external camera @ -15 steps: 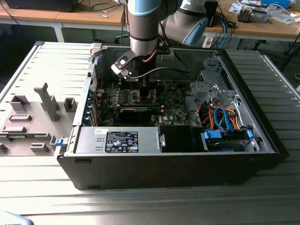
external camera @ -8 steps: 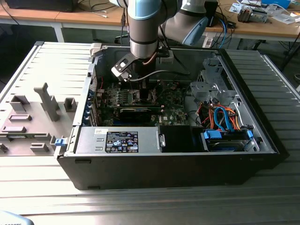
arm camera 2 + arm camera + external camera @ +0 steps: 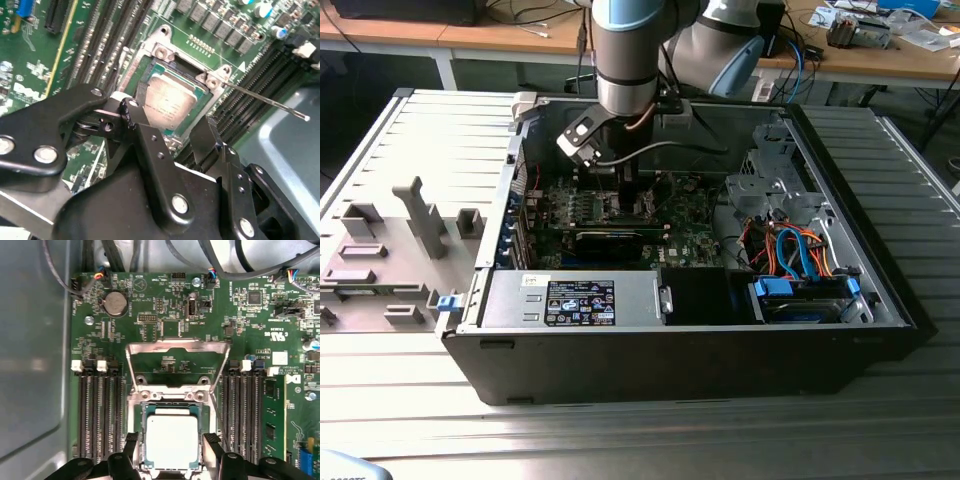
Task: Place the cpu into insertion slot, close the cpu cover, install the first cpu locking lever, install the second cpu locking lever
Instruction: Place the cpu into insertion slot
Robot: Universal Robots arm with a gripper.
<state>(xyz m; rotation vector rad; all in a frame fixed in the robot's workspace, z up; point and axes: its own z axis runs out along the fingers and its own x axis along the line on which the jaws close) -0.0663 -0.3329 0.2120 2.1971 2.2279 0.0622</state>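
The cpu, a dull silver square, lies flat in the insertion slot on the green board. The cpu cover, a silver frame with a large opening, stands flipped back off the slot at its far side. My gripper hovers just over the chip. It is open, with one black finger on each side of the cpu and a small gap to it. A thin locking lever sticks up and away from a corner of the slot. In the exterior view my gripper reaches down into the case.
Long black memory slots flank the socket. A coin battery and cables lie beyond the cover. The grey case wall runs close by. A drive cage with orange and blue cables is at the exterior view's right, a grey parts fixture at its left.
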